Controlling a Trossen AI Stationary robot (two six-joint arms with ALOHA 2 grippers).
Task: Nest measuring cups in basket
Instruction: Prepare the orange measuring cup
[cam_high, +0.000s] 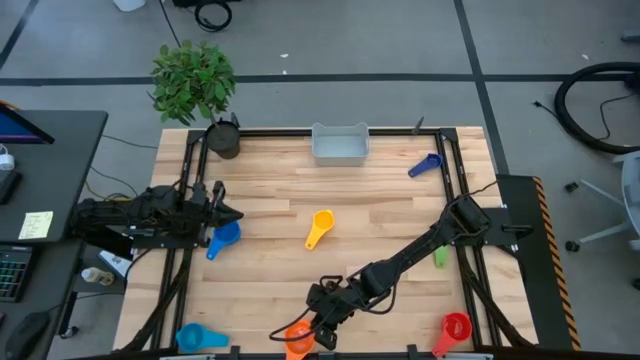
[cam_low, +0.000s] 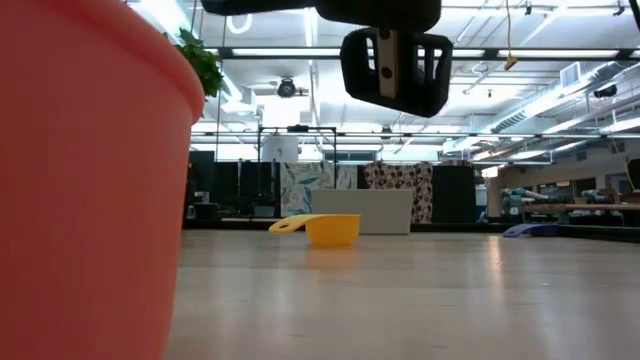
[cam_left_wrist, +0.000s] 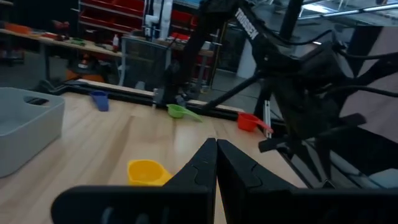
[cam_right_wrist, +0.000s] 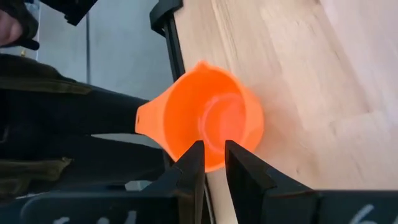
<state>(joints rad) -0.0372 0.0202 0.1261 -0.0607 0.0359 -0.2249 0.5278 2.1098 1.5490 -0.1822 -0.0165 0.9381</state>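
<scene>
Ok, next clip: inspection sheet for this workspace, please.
Surface: wooden table, dark rails at its edges.
Job's things: basket at far edge; yellow cup mid-table; orange cup at near edge; blue, red, green, purple cups scattered.
Clutter: potted plant at far-left corner.
Grippers: right gripper gripping the orange cup's rim; left gripper shut, idle at left.
Cables: loops on floor.
Surroundings: desk left, open room behind.

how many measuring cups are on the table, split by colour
Orange measuring cup: 1
Yellow measuring cup: 1
Red measuring cup: 1
Green measuring cup: 1
Dark blue measuring cup: 1
Light blue measuring cups: 2
Total: 7 cups, none in the basket yet.
</scene>
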